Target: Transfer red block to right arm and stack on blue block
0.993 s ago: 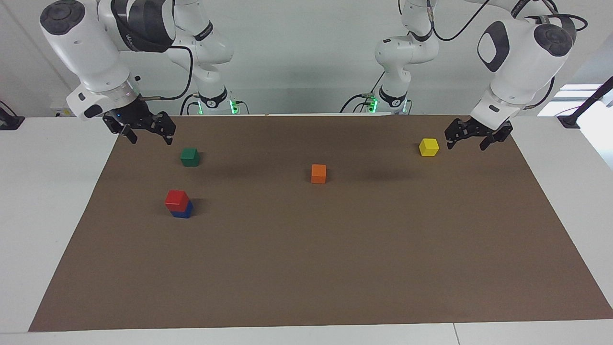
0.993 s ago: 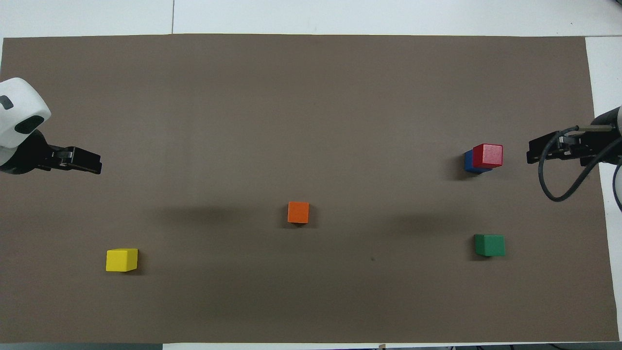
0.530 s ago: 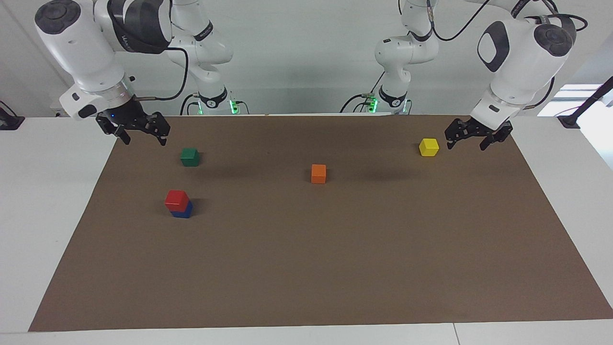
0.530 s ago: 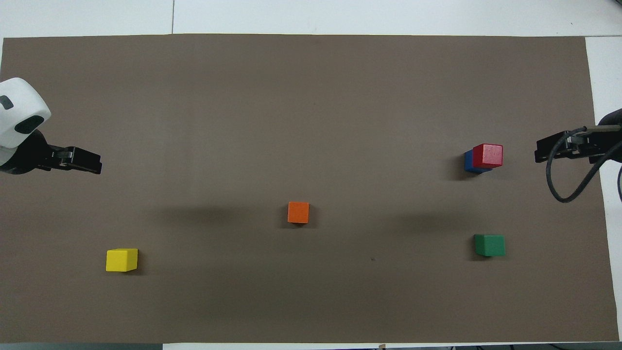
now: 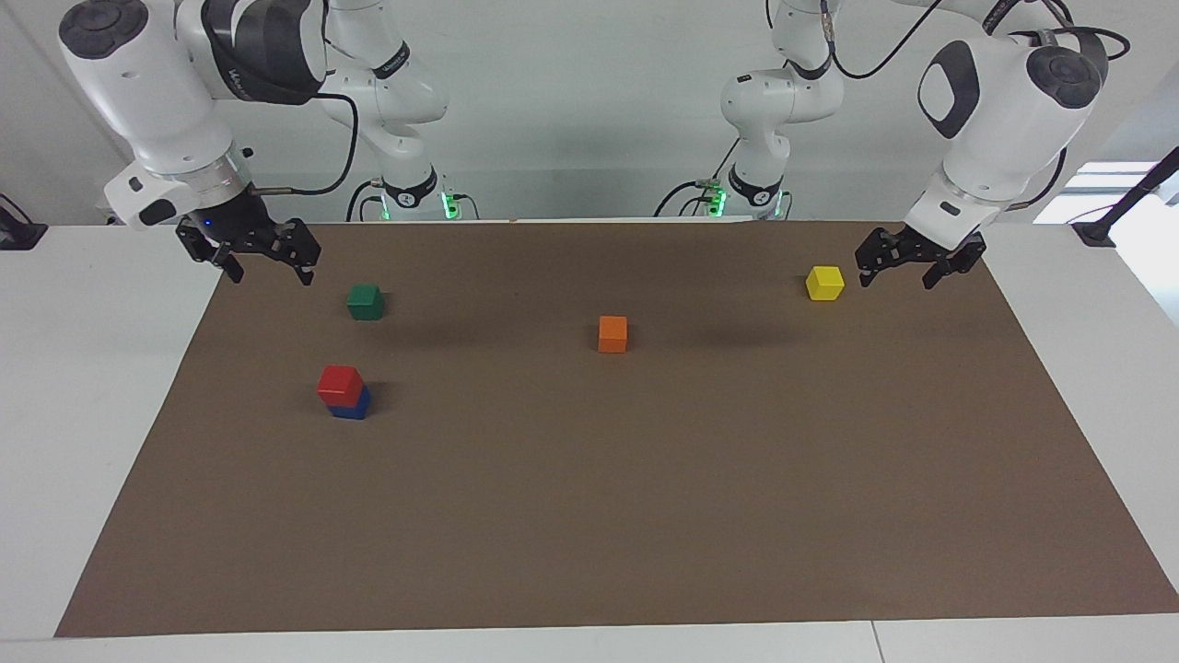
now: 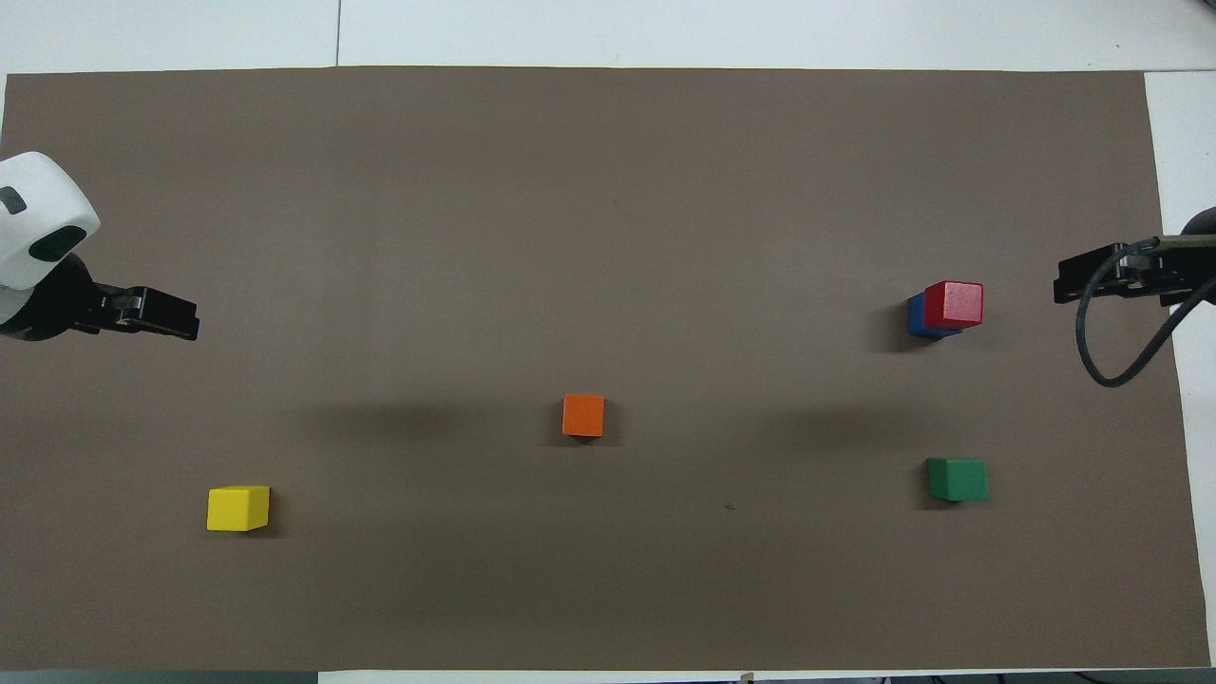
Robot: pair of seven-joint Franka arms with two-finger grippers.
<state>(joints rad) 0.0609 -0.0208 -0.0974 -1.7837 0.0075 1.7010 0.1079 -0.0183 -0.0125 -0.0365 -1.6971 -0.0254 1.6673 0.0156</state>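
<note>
The red block (image 5: pixel 339 384) sits on top of the blue block (image 5: pixel 353 405), slightly off-centre, at the right arm's end of the brown mat; the stack also shows in the overhead view, red block (image 6: pixel 954 303) on blue block (image 6: pixel 916 315). My right gripper (image 5: pixel 268 273) is open and empty, raised over the mat's edge at its own end, apart from the stack; it also shows in the overhead view (image 6: pixel 1069 283). My left gripper (image 5: pixel 898 279) is open and empty over the mat's edge at the left arm's end and waits there; it also shows in the overhead view (image 6: pixel 186 326).
A green block (image 5: pixel 366 301) lies nearer to the robots than the stack. An orange block (image 5: pixel 612 333) lies mid-mat. A yellow block (image 5: pixel 824 283) lies beside the left gripper. The brown mat (image 5: pixel 589 516) covers the white table.
My right gripper has drawn back from the stack toward the mat's edge at its own end. The blocks and the left arm have not moved.
</note>
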